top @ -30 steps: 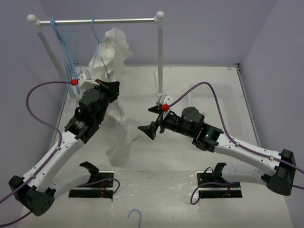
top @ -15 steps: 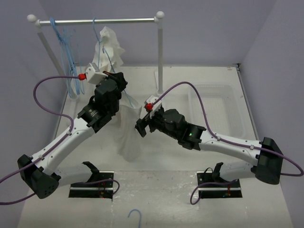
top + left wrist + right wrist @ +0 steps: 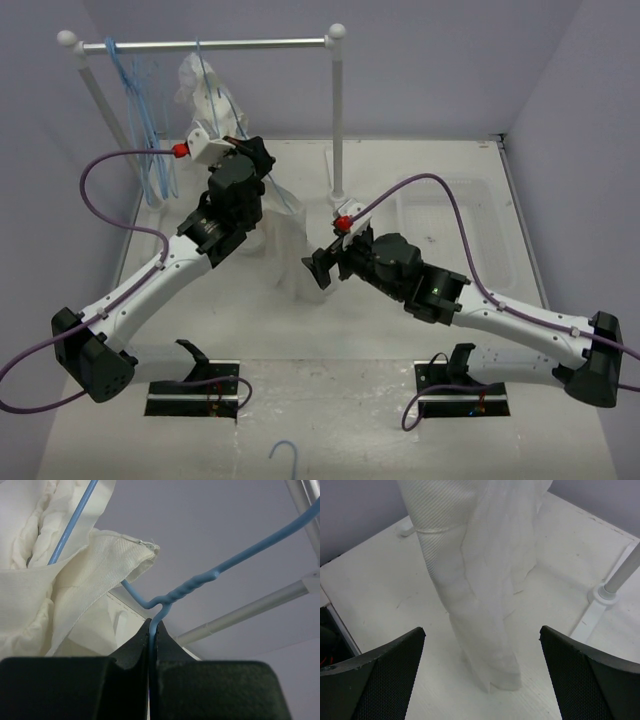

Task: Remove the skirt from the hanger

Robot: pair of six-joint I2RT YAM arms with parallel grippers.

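Plain pale-lavender walls (image 3: 430,70) on the far side, left and right, meeting in corners. Below, a scuffed white bench (image 3: 420,165), evenly lit, with only soft shadows. Across the far left, a silver metal clothes rail (image 3: 270,43) on white posts (image 3: 338,110) with ball caps, feet on the bench. On the right, a shallow clear plastic tray (image 3: 490,230) lying flat.

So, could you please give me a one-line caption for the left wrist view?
Left tool shut on the blue hanger just below its twisted neck, white skirt bunched beside it.
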